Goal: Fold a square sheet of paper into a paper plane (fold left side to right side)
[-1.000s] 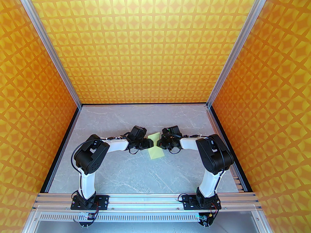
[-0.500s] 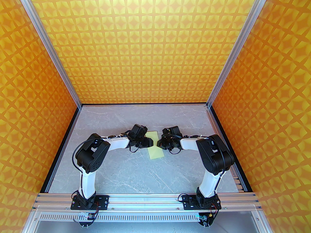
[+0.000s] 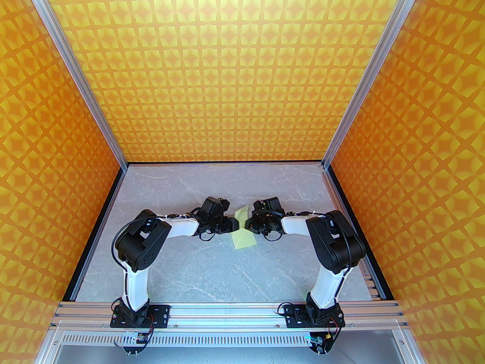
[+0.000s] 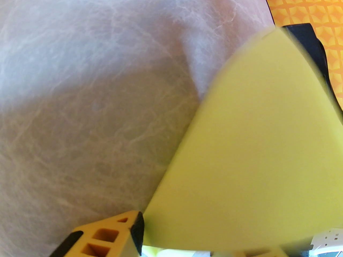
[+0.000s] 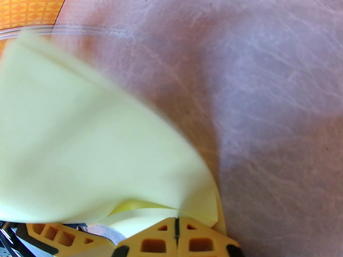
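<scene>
Again the paper (image 3: 242, 239) is lifting at the left gripper (image 3: 235, 224), grip unclear; closed right gripper (image 3: 246, 225) is apparently anchoring it.

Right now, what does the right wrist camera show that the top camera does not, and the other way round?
Right wrist camera, not the top one: the right gripper close up, its yellow fingertips pressed shut at the edge of the paper, whose layers bulge apart just above them.
Top camera, not the wrist one: the left arm and right arm whole, the left gripper facing the right one across the paper, and the paper's near end lying flat.
Both: the pale yellow paper, the grey marbled table and the orange patterned wall.
</scene>
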Robot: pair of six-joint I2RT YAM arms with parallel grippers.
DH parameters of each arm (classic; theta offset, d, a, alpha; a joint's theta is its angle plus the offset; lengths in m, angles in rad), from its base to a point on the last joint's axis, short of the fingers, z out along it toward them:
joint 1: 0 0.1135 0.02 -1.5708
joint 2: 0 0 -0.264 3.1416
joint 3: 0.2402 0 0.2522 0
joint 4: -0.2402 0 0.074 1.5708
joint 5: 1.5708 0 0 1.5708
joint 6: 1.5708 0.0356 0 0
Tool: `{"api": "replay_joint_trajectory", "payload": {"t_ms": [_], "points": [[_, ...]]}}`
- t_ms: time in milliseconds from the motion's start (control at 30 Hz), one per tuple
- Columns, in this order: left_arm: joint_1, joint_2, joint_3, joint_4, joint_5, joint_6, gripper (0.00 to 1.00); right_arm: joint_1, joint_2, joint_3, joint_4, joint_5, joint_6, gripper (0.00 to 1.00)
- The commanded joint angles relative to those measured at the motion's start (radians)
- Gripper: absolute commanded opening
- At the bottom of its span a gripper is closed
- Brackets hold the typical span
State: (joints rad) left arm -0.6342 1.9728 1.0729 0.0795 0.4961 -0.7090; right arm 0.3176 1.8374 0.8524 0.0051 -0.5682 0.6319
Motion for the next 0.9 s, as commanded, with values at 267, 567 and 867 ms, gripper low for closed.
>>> {"api": "replay_joint_trajectory", "payload": {"t_ms": [267, 567, 867], "points": [[-0.009, 0.031, 0.04, -0.093, -0.042, 0.025, 0.43, -0.004, -0.085, -0.07, -0.096, 0.024, -0.015, 0.02], [-0.018, 0.018, 0.025, -0.105, -0.033, 0.026, 0.42, -0.004, -0.153, -0.134, -0.12, 0.056, -0.05, 0.07], [-0.062, 0.008, -0.011, -0.06, 0.03, -0.023, 0.42, -0.003, -0.122, -0.163, -0.076, 0.056, -0.034, 0.01]]}}
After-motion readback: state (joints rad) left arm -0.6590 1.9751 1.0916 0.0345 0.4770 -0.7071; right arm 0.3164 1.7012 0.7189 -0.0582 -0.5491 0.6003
